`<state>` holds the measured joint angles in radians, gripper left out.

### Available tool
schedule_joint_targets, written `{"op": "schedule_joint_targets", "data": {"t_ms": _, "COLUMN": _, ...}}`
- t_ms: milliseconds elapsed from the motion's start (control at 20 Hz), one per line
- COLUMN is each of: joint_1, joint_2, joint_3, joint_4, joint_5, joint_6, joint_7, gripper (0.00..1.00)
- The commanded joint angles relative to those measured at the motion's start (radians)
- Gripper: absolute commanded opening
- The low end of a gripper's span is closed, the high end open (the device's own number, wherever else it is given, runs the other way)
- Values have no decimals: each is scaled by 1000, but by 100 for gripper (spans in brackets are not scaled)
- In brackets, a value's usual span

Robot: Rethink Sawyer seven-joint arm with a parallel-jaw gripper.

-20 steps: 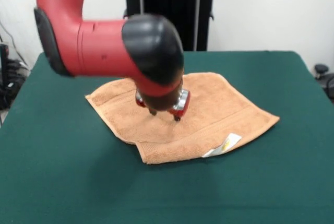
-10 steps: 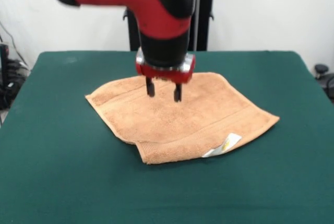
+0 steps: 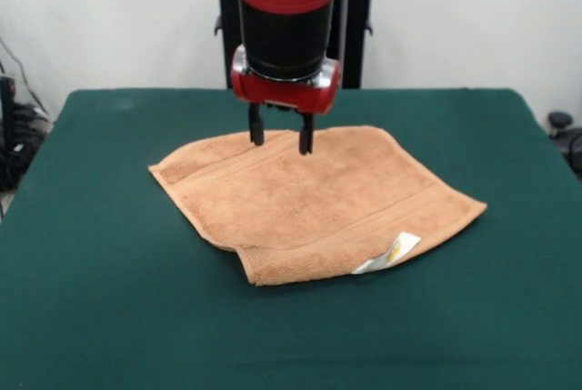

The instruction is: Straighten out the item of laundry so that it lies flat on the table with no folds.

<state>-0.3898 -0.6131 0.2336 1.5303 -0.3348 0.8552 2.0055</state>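
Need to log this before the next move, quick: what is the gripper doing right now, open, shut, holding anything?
Gripper: open and empty, its two dark fingers spread apart above the far part of the orange-tan terry towel.

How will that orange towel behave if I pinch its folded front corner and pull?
The towel is probably floppy: its near corner already lies doubled over. It looks like thick terry, so it may drag on the felt-like table rather than slide. The open end effector holds nothing.
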Motion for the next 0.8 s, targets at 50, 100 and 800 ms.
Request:
{"op": "schedule_joint_targets", "data": {"t_ms": 50, "joint_1": 40, "joint_2": 130, "joint_3": -7, "joint_4": 72, "joint_5": -56, "joint_6": -189, "joint_7": 93, "gripper": 100}}
{"op": "schedule_joint_targets", "data": {"t_ms": 100, "joint_1": 44, "joint_2": 143, "joint_3": -10, "joint_4": 63, "joint_5": -62, "joint_6": -204, "joint_7": 98, "gripper": 100}}
{"op": "schedule_joint_targets", "data": {"t_ms": 800, "joint_1": 55, "joint_2": 301, "joint_3": -25, "joint_4": -103, "joint_5": -30, "joint_6": -233, "joint_7": 67, "gripper": 100}}
